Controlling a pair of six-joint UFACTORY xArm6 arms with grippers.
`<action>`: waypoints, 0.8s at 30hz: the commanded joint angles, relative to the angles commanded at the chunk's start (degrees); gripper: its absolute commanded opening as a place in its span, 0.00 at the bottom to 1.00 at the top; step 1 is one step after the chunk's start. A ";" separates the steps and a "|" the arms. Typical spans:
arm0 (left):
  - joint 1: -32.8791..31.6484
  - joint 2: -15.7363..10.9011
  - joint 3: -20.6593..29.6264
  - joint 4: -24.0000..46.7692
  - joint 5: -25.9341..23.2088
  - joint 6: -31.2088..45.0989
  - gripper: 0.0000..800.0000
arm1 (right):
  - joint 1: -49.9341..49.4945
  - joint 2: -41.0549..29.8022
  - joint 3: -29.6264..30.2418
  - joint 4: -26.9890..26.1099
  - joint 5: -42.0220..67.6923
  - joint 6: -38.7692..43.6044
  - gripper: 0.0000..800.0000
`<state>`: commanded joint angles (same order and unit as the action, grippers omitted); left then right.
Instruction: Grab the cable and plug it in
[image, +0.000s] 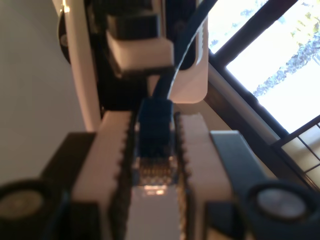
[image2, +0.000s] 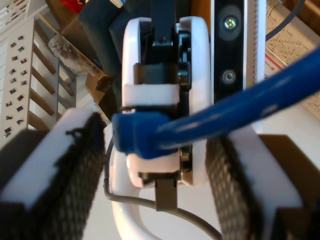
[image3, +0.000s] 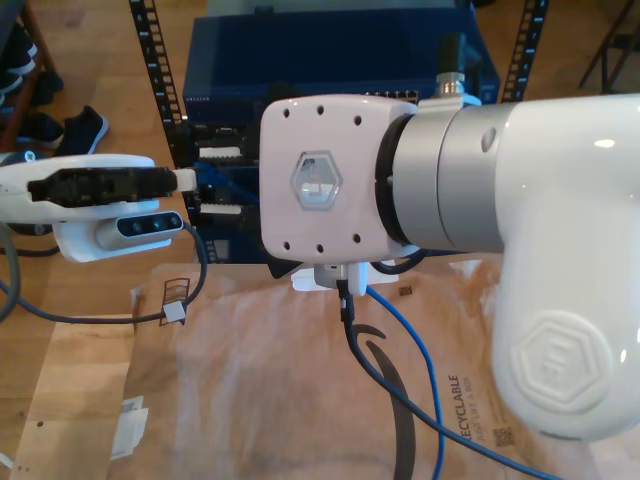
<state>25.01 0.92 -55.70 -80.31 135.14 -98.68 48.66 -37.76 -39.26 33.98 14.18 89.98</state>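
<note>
While my first gripper (image: 155, 165) has its jaws clamped on the clear plug (image: 156, 172) of the cable (image: 187, 40), my second gripper (image2: 155, 165) faces it with the blue boot and cord lying between its padded jaws, and I cannot tell whether they press it. If both hold, any pull apart could tug the plug crooked or out. The cord trails over the paper-covered bench (image3: 250, 380) under the big arm (image3: 520, 250), where it could snag before reaching the blue switch (image3: 330, 50).
</note>
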 joint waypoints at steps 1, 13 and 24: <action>-0.18 0.00 -0.09 0.00 0.00 0.00 0.00 | 0.00 0.00 0.00 0.00 0.00 0.00 0.36; -0.09 -0.09 -0.09 0.00 0.18 -0.09 0.07 | 0.70 0.00 0.09 0.09 -1.93 0.09 0.12; 0.09 -0.18 -0.53 -0.18 2.20 -2.29 1.00 | 0.62 0.09 0.44 -0.26 -1.93 0.35 0.00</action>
<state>25.10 0.75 -56.23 -80.48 137.34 -100.97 49.27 -37.67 -38.82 33.71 12.24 90.33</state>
